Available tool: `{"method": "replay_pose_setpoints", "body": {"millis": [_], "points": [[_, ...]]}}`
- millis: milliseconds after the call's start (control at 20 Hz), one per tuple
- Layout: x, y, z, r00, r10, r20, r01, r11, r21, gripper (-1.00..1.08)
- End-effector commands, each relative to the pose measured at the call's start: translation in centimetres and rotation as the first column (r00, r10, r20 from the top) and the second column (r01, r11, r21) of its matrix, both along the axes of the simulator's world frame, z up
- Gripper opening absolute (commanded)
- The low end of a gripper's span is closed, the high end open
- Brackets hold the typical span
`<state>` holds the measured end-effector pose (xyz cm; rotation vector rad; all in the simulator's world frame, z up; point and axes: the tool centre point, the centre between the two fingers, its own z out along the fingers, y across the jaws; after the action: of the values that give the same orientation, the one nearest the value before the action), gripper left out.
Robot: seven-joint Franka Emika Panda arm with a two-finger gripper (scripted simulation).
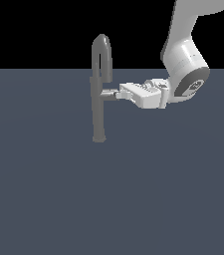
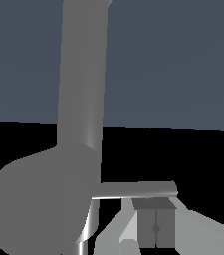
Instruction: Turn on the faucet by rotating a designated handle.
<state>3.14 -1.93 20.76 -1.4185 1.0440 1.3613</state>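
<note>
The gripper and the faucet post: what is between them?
Only the handle spans from the post of the faucet to the gripper, clearest in the exterior view.

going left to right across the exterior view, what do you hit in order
tall slim matte grey metal faucet with its inverted-U spout → short stubby grey handle sticking out sideways from the post → white gripper at the handle's end → white rounded robot arm wrist with a dark joint cap
</note>
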Motion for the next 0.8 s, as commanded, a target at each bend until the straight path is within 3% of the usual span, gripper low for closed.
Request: {"method": "replay_pose_setpoints", "body": {"millis": [0, 350, 400, 450, 750], "points": [[0.1, 0.0, -1.5, 1.0, -0.003, -0.015, 0.003, 1.0, -0.002, -1.0], [0.5, 0.1, -5.0, 0.999, -0.008, -0.041, 0.007, 1.0, -0.004, -1.0], [0.5, 0.1, -5.0, 0.999, -0.008, -0.041, 0.007, 1.0, -0.004, -1.0], [1.1, 0.3, -1.3, 1.0, 0.011, 0.013, -0.011, 1.0, 0.007, -1.0], [1.9, 0.5, -3.5, 1.0, 0.004, -0.008, -0.004, 1.0, 0.003, -1.0]]}}
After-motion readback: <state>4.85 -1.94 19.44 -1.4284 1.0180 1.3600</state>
